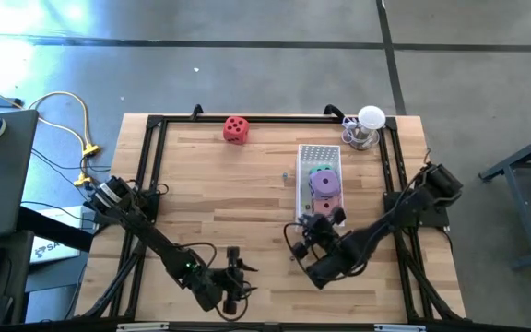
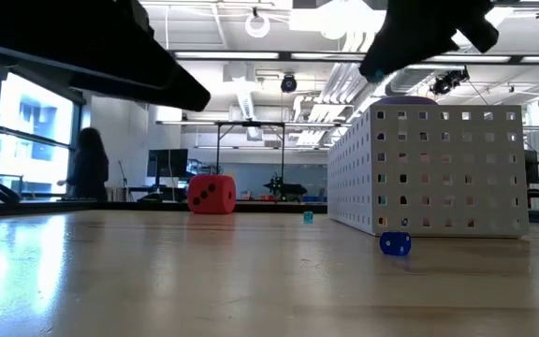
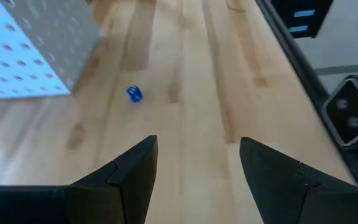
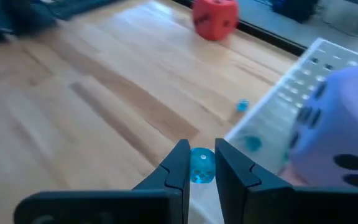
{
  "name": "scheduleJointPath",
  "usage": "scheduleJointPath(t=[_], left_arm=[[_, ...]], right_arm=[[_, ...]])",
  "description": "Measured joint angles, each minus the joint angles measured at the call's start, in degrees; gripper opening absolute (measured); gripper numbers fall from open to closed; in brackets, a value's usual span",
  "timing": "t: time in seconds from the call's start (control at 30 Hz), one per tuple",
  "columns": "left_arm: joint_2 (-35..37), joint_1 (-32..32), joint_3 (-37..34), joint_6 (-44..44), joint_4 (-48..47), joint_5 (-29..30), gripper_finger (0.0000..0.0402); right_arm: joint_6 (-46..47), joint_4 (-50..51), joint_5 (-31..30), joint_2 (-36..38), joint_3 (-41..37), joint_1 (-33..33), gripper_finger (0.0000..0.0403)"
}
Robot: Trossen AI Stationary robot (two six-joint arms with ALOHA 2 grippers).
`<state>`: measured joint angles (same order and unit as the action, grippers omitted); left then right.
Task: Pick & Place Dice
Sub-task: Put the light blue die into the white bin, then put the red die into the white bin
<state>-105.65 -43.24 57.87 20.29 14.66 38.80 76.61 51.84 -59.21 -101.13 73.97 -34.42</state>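
Red die (image 1: 236,129), dark pips. Purple die (image 1: 324,183), dark pips. Green die (image 1: 321,169). White bin (image 2: 433,168), gridded holes. Blue die (image 2: 395,244). Teal die (image 4: 201,166), translucent, pale dots. Table (image 1: 229,198), light wood grain. Black fingers (image 3: 132,173).

A perforated bin (image 1: 319,153) is standing on the table (image 1: 238,203) toward its right side, with dice (image 1: 324,182) lying inside it. Another die (image 1: 236,129) is sitting near the far edge, well left of the bin. A small die (image 2: 395,244) is lying just before the bin.
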Motion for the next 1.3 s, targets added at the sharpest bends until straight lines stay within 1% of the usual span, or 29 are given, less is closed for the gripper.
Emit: scheduleJointPath(t=[0.1, 0.17, 0.33, 0.4, 0.47, 0.67, 0.77, 0.93, 1.03, 1.1, 1.17, 1.3], left_arm=[[0.0, -0.1, 0.0, 2.7, 0.0, -3.1, 0.0221], [0.0, -0.5, 0.0, 3.8, 0.0, -4.1, 0.0221], [0.0, -1.6, 0.0, 3.8, 0.0, -4.2, 0.0221], [0.0, -1.9, 0.0, 3.8, 0.0, -4.2, 0.0221], [0.0, -2.1, 0.0, 3.8, -0.3, -4.2, 0.0221], [0.0, -2.4, 0.0, 3.8, -1.2, -4.2, 0.0221], [0.0, -2.3, 0.0, 4.4, -1.8, -4.3, 0.0221], [0.0, -2.3, 0.0, 11.0, -5.3, -4.3, 0.0221], [0.0, -2.3, 0.0, 11.5, -6.6, -4.3, 0.0221], [0.3, -2.3, 0.0, 11.4, -7.3, -4.5, 0.0221], [1.0, -2.3, 0.0, 11.3, -8.4, -5.9, 0.0221], [2.3, -2.3, 0.0, 11.3, -12.6, -13.0, 0.0221]], right_arm=[[3.7, 2.9, 2.6, -0.6, 0.0, 1.7, 0.0038], [5.3, 2.9, 4.0, -1.1, 0.0, 2.5, 0.0042], [9.2, 3.5, 6.5, -2.3, 0.0, 3.8, 0.0094], [9.3, 4.4, 6.3, -2.4, 0.0, 4.1, 0.0113], [9.3, 4.8, 6.2, -2.4, 0.0, 4.4, 0.0123], [9.0, 5.0, 3.9, -2.5, 0.0, 4.5, 0.0125], [7.7, 4.8, 1.0, -2.5, 0.0, 3.7, 0.0126], [1.5, -0.2, -4.4, -2.5, 0.0, 0.2, 0.0126], [-5.2, -5.3, -8.1, -2.0, 0.0, -2.6, 0.0120], [-10.4, -10.5, -10.2, -1.8, 0.0, -4.3, 0.0115], [-15.9, -15.2, -11.3, -1.6, 0.0, -6.3, 0.0113], [-26.8, -27.1, -12.1, -1.0, 0.0, -9.2, 0.0112]])
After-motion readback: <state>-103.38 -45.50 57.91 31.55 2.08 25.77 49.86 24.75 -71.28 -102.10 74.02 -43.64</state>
